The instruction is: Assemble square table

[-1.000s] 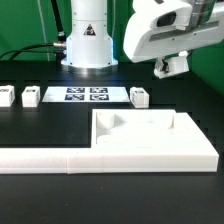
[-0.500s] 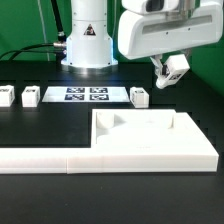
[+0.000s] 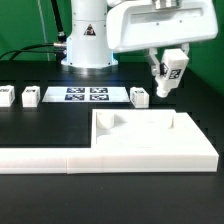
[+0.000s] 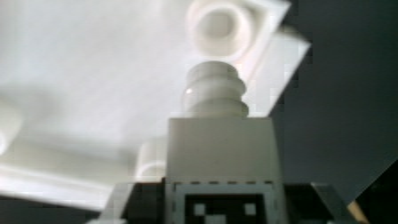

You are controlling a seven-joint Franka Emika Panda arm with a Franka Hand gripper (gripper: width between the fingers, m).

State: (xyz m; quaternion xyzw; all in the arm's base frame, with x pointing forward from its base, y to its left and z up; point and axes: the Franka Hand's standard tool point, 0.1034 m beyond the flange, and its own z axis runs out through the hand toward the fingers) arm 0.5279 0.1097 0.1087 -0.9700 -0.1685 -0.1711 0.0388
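Pinching a tagged white table leg (image 3: 165,85), the gripper (image 3: 167,68) hung tilted over the square tabletop (image 3: 150,145). Three other legs (image 3: 139,97) lay near the marker board (image 3: 85,95).

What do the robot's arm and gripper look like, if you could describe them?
The arm is glossy white, with bulky rounded shells; its upright column has dark joint seams. The gripper is a white block ending in two short greyish fingers. Black cables run beside the column. No lettering is readable.
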